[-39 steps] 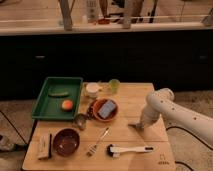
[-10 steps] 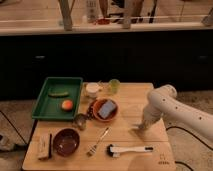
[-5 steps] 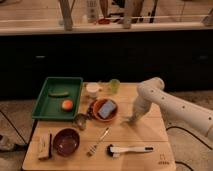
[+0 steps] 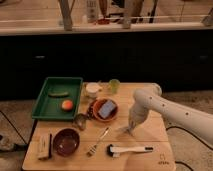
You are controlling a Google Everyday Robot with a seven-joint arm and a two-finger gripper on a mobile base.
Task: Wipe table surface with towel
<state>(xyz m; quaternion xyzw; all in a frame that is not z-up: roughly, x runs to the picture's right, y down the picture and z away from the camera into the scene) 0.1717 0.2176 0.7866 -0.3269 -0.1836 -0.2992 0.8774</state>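
Observation:
The wooden table [image 4: 150, 135] carries dishes on its left half. My white arm reaches in from the right, and my gripper [image 4: 131, 127] points down onto the table top right of the orange bowl [image 4: 95, 111]. A small pale patch [image 4: 123, 130] shows at the gripper's tip. It may be the towel, but I cannot tell. No other towel shows.
The orange bowl holds a blue sponge [image 4: 107, 108]. A green tray [image 4: 50, 102] holds a cucumber [image 4: 58, 93] and an orange [image 4: 67, 105]. Also here are a white cup [image 4: 92, 90], green cup [image 4: 114, 85], dark bowl [image 4: 66, 141], fork [image 4: 97, 141] and brush [image 4: 129, 149].
My arm and gripper have slid left along the table, from near its right edge toward the middle, beside the orange bowl. The dishes have not moved.

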